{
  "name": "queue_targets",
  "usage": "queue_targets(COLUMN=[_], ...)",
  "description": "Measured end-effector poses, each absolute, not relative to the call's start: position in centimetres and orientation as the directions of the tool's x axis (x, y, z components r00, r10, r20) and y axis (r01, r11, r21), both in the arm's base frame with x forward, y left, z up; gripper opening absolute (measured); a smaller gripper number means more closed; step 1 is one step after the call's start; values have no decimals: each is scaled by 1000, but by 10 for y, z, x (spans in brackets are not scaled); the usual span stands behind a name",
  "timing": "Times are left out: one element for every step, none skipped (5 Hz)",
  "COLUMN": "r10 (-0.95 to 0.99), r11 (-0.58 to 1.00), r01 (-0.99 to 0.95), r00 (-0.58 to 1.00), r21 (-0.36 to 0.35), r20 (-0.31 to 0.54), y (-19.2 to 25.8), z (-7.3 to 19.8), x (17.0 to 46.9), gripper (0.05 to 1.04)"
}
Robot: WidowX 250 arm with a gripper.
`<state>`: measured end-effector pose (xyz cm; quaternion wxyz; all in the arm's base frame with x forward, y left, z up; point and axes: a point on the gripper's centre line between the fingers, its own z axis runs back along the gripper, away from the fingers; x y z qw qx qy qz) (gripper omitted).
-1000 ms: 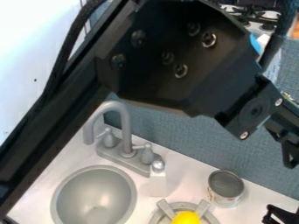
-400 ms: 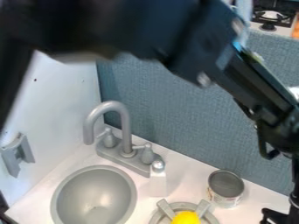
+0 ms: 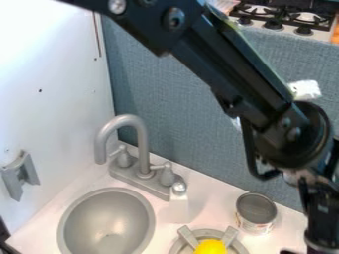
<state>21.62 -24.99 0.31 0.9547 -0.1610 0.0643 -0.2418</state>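
Here's the black arm (image 3: 232, 64) angling down the right side, its tool (image 3: 323, 223) at the near right, and from here I can't tell whether it's open, closed or gripping anything. Just left of it, the grey-topped can (image 3: 256, 208) stands on the white bench (image 3: 213, 206), with a yellow thing (image 3: 210, 247) nearer and further left, and the grey faucet (image 3: 141, 144) beyond the round sink (image 3: 109, 218).

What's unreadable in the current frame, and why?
All camera view:
Robot arm: lower end blurred, cut off by the bottom and right edges.
Yellow object, grey ring: lower parts cut off by the bottom edge.
White object: partly behind the arm, identity unclear.
Can: label too small.
Stove: back cut off by the top edge.
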Motion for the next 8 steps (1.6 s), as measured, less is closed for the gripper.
queue_targets(r10=[-478,-458,-410,-401,-398,-391,-394,-412], r11=[851,884,912,915,915,917,915,907], r01=[425,417,394,397,398,395,401,415], r00=[870,864,878,876,865,857,852,847], r21=[-309,-213,-114,-74,-66,-59,-55,-65], r20=[-119,-208,-247,-267,-304,-337,-344,-335], y=[-246,-229,-222,-217,-217,-215,-215,-216], z=[-7,-29,-40,-44,-50,-59,-64,-64], x=[205,203,209,211,209,206,207,207], gripper=[86,86,86,86,86,86,121,320])
